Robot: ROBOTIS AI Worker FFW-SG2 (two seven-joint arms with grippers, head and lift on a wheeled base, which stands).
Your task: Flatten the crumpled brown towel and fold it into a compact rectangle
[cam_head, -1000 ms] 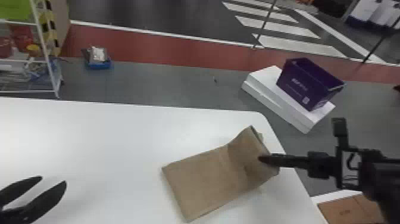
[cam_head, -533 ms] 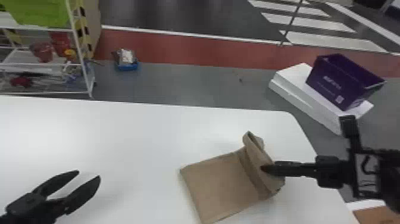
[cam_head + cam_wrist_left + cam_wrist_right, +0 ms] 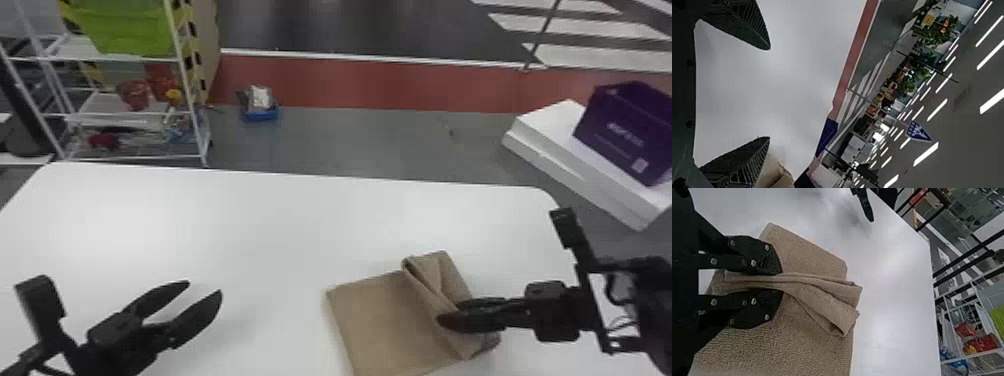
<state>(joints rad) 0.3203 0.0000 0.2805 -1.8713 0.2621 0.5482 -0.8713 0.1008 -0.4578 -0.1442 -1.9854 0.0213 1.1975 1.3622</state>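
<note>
Pinching a ridge of the brown towel (image 3: pixel 370 315), the right gripper (image 3: pixel 781 282) has its 2 fingers nearly together, a doubled layer caught between them. The towel lies on the near right part of the white table (image 3: pixel 300 225), its left part a smooth panel, its right end bunched and turned back on itself. Such pile should handle light, soft and limp — nothing to break, little slip, but quick to crease under uneven pull. Taking hold low on the turned edge, near a corner, would probably keep the fold squarest; the loose end may sag or twist. Well apart from the towel, the left gripper (image 3: pixel 204 290) is empty, its 2 fingers spread wide — useful for pinning the panel. Beyond the table sits a purple box (image 3: pixel 622 132).
</note>
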